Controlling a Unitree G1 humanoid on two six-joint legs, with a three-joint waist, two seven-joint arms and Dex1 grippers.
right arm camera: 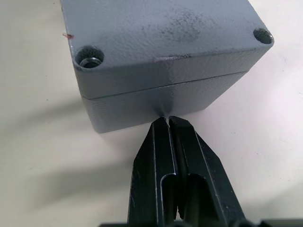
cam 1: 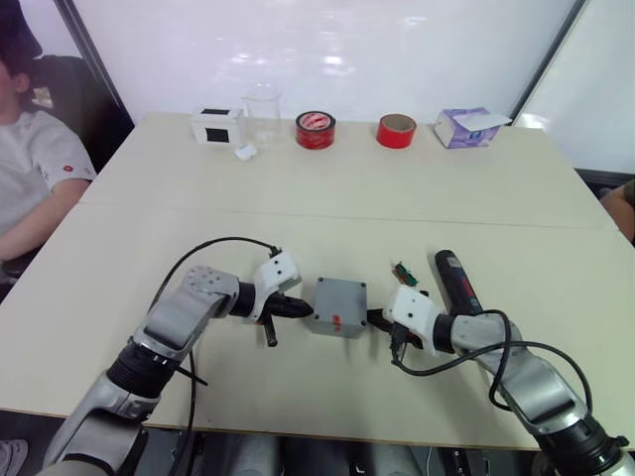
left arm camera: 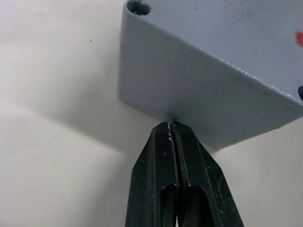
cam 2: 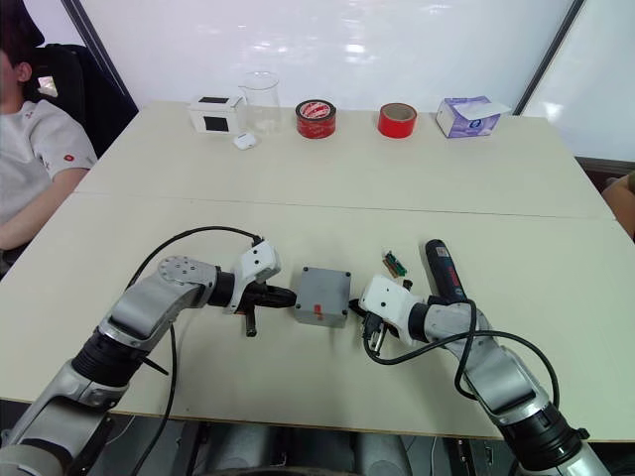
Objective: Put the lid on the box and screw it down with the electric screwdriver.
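With the lid (right arm camera: 161, 33) seated on the box (cam 1: 338, 308) near the front of the desk (cam 1: 327, 188), I see both claws pinched closed and empty, pressing the box from opposite sides. My left claw (left arm camera: 170, 125) touches its left wall and my right claw (right arm camera: 166, 119) the right wall, just under the lid seam. Just right of my right arm, the electric screwdriver (cam 1: 455, 281) lies on the desk.

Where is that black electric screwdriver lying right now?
The electric screwdriver lies on the table on the robot's right, just beyond its right arm, beside a small green circuit board and right of the grey box.
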